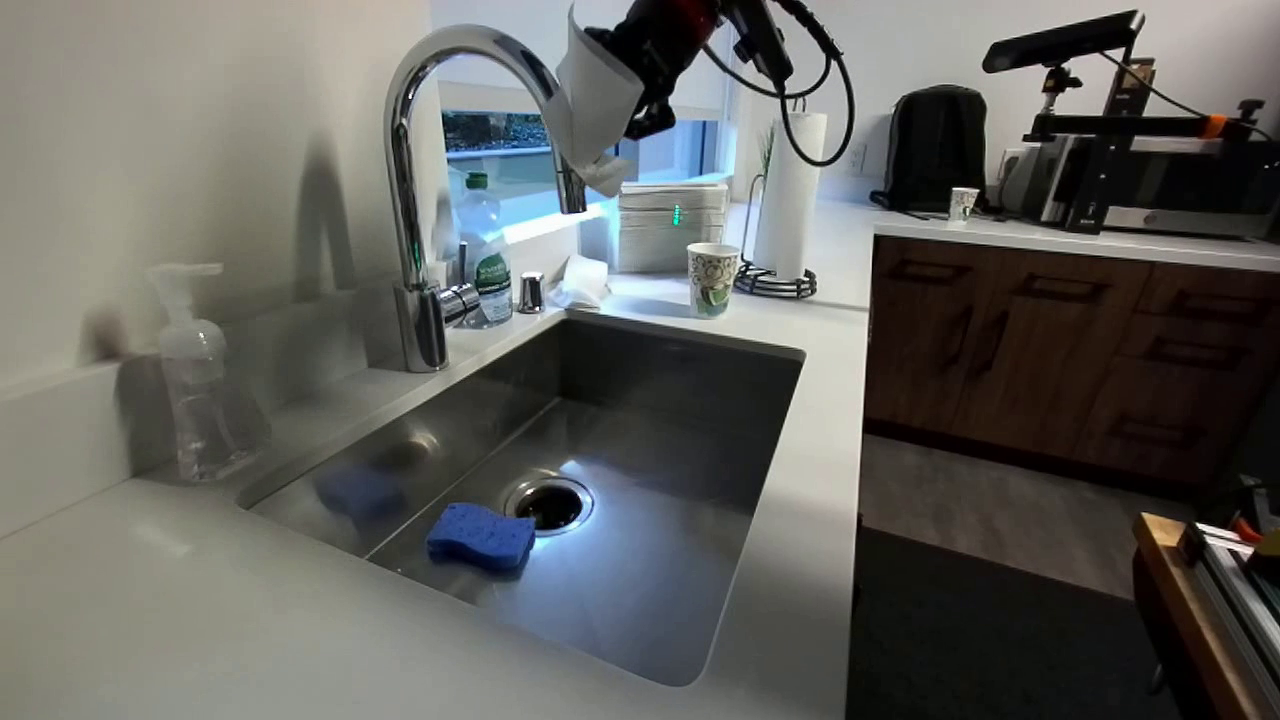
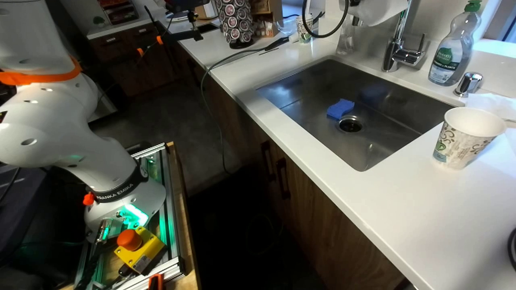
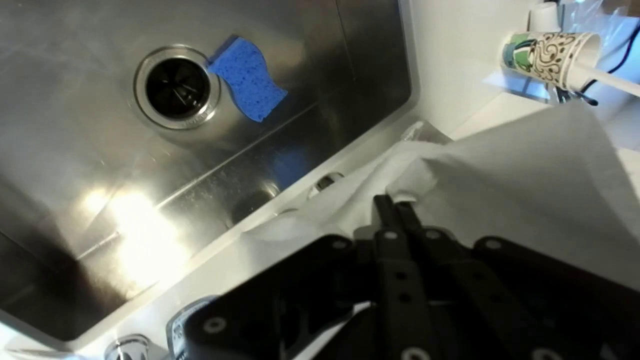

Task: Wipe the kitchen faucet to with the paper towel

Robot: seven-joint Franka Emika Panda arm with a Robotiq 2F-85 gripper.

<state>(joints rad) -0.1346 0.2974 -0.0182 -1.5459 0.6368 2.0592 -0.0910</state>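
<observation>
The kitchen faucet [image 1: 404, 190] is a tall chrome gooseneck standing behind the sink in an exterior view. Its stem and base [image 2: 390, 56] show in an exterior view, with the arch cut off at the top. My gripper [image 3: 397, 202] is shut on the white paper towel [image 3: 525, 185], which spreads out around the fingertips. The towel [image 1: 597, 95] hangs against or just beside the downward end of the spout; contact cannot be told. It also shows in front of the faucet in an exterior view [image 2: 379, 11]. In the wrist view the towel hides most of the faucet.
The steel sink [image 1: 660, 450] lies below with a blue sponge [image 1: 482, 537]. A soap pump bottle [image 1: 195, 380], dish soap bottle [image 2: 453, 48], paper cup [image 1: 711, 280], crumpled white paper [image 1: 582, 283] and upright paper roll [image 1: 792, 200] stand around it on the counter.
</observation>
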